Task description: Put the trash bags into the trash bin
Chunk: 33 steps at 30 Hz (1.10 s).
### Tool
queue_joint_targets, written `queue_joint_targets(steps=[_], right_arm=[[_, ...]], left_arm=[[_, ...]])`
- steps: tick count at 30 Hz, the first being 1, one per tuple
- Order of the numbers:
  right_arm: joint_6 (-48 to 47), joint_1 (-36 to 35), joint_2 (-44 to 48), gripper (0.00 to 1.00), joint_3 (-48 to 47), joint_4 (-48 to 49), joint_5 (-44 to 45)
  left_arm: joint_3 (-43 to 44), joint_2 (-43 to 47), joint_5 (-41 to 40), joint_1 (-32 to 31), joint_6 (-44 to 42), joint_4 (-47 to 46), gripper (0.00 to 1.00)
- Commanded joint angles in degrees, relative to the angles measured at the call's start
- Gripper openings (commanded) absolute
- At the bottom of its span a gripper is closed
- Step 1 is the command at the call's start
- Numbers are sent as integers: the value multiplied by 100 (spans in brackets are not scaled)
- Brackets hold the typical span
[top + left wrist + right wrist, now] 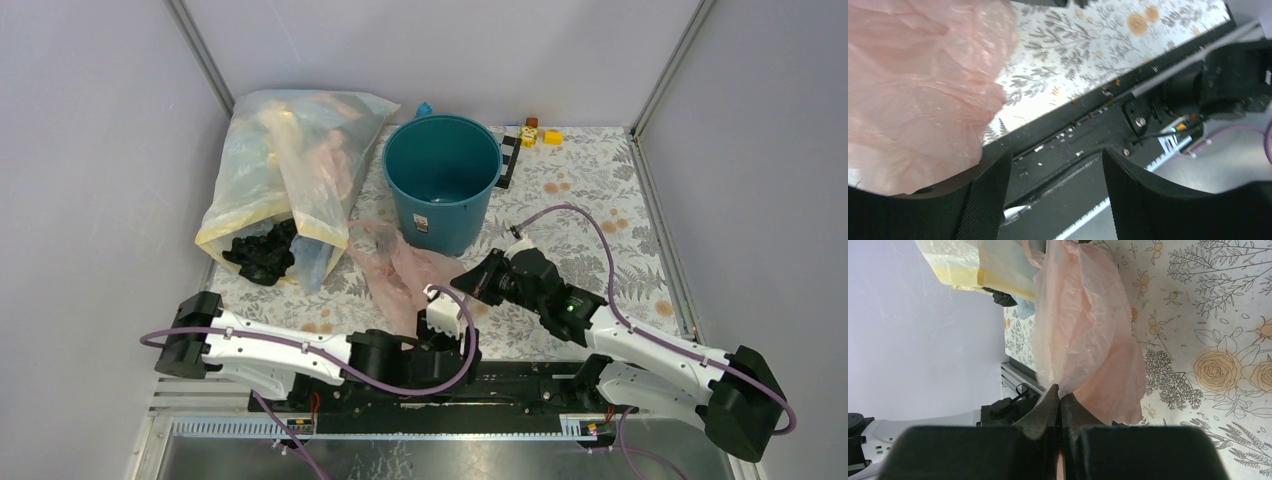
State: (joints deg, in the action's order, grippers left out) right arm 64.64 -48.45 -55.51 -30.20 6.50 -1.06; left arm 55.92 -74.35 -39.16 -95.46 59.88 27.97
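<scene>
Here: trash bin (442,185), teal, upright, upper centre of the top view, on the floral desk (590,200).
Pink trash bag (400,265) crumpled just below-left of the bin; right tool (1060,397) pinched tight on its film; left tool (1053,195) jaws apart, nothing between them. Clear stuffed sack (285,170), upper left.

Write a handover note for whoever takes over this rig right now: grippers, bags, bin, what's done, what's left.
Right gripper: shut, fingers pinching an edge of the pink bag, which lies crumpled on the near side of the trash bin.
Left gripper: open, holding nothing, beside that bag.
Bin: upright, looks empty.
Clear sack of more bags lies left of the bin, with black bags spilling from its mouth.
Done: nothing binned.
Left: lift the pink bag in, then the others.
</scene>
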Motion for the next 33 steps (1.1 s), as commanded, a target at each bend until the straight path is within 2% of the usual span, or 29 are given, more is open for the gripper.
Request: queue_joint_targets(steps=[1,8,11,14,17,19,23,30,33], right_arm=[[202,-39,35,6,-369,-120,-14],[312,-39,85,6,-436,-151,-68],[376,-42,113,6,-442,-141,-137],[382,-41,214,6,-434,-180,-156],[370,-40,359,6,-398,-316,-12],[363,-35,462,6,-385,-430,73],[221,-41,782,6,-490,-1188,789],[-128,-36,1563,9,-712,-2625,2480],[-220,-34,1766,17,-646,-2827,2786]], left_arm=[[101,-107,-734,265,259,133,70],[-113,-167,-1322,603,-6,-252,70],[-336,24,-1112,933,-286,-727,67],[-648,320,-721,1362,-389,-1043,62],[-980,640,-472,1615,-468,-1397,52],[-1074,741,-480,1739,-372,-1258,42],[-1207,1012,-719,2006,150,-314,24],[-2055,2465,-388,2415,-6,-174,13],[-2223,2794,-385,2555,-11,131,8]])
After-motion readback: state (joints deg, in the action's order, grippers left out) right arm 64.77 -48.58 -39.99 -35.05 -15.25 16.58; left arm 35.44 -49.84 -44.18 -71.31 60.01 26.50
